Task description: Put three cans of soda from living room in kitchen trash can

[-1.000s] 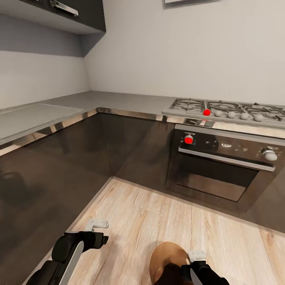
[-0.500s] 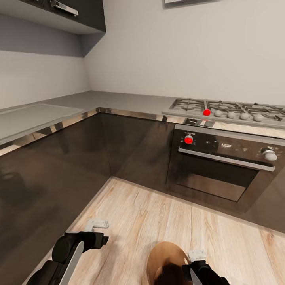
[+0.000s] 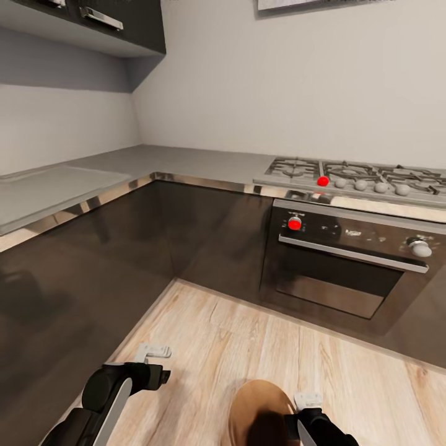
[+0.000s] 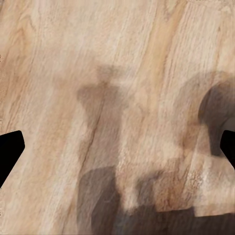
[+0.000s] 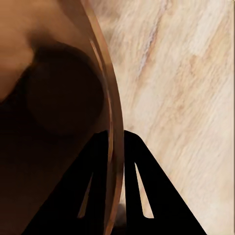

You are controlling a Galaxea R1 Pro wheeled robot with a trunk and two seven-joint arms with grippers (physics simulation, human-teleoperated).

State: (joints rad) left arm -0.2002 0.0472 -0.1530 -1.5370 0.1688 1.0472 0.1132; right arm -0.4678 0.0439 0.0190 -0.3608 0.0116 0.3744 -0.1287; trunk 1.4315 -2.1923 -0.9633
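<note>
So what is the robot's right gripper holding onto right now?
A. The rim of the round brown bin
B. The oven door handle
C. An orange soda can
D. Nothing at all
A: in the right wrist view the right gripper has one finger on each side of the trash can's rim, and the head view shows that gripper at the bin's edge above the wood floor.

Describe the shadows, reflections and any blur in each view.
Head view: glossy dark cabinets mirror the room, chrome counter edge glints. Left wrist view: soft blurred shadows across the wood floor. Right wrist view: trash can interior dark and blurred, right gripper fingers in black silhouette.
</note>
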